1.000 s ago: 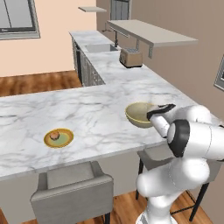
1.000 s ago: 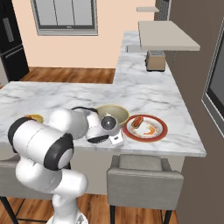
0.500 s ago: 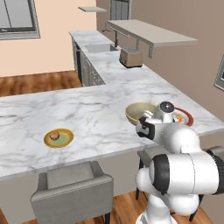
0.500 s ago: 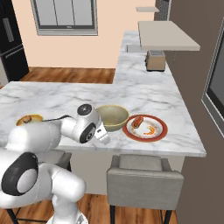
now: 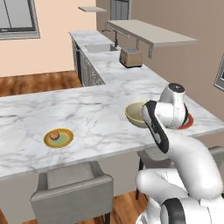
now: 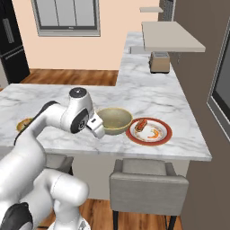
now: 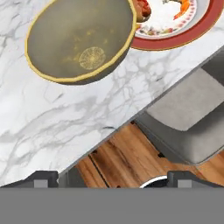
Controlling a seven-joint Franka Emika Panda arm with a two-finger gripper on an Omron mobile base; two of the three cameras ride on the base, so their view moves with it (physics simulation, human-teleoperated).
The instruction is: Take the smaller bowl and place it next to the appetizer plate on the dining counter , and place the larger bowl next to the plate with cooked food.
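The larger bowl, olive-tan with a yellowish rim, stands upright on the dining counter, touching the red-rimmed plate with cooked food. The right base view shows the larger bowl just left of the plate with cooked food. My gripper hangs open and empty at the counter's front edge, beside the bowl and clear of it; its fingertips stand wide apart. The appetizer plate lies far to the left. The smaller bowl is out of view.
Grey chairs are tucked under the counter's overhang, one right below my hand. A toaster stands on the back counter under a shelf. Wooden floor lies below the edge.
My gripper has let go of the larger bowl's rim and drawn back to the counter's front edge. The bowl stays beside the plate with cooked food.
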